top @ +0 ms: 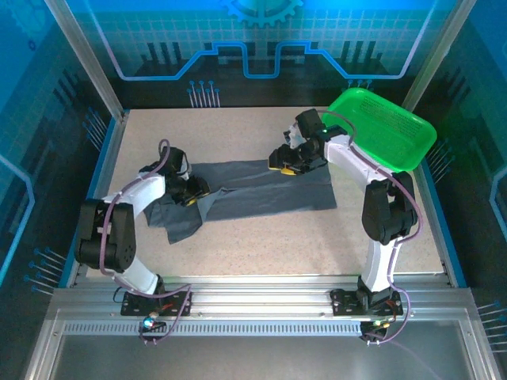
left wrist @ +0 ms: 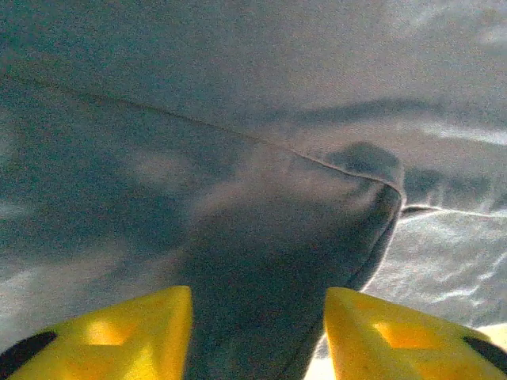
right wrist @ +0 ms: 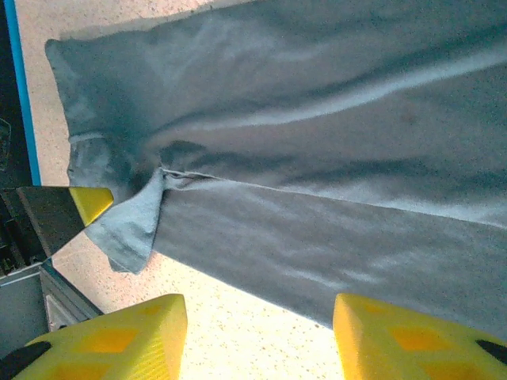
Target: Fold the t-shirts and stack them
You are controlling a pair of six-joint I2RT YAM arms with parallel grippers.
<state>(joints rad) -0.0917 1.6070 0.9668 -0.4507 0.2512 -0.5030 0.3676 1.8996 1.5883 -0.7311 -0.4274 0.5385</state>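
T-shirt (top: 261,194) lies partly folded near the green basket (top: 388,131), unstacked; left gripper (top: 192,195) and right gripper (top: 283,165) hover over it, jaws apart, empty.

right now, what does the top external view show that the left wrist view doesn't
Top external: the whole t-shirt lying on the table, the green mesh basket at the far right, and the right gripper at the shirt's far edge. Left wrist: a stitched seam and a folded cloth edge up close. Shared: the dark grey cloth and the left gripper, jaws apart over it.
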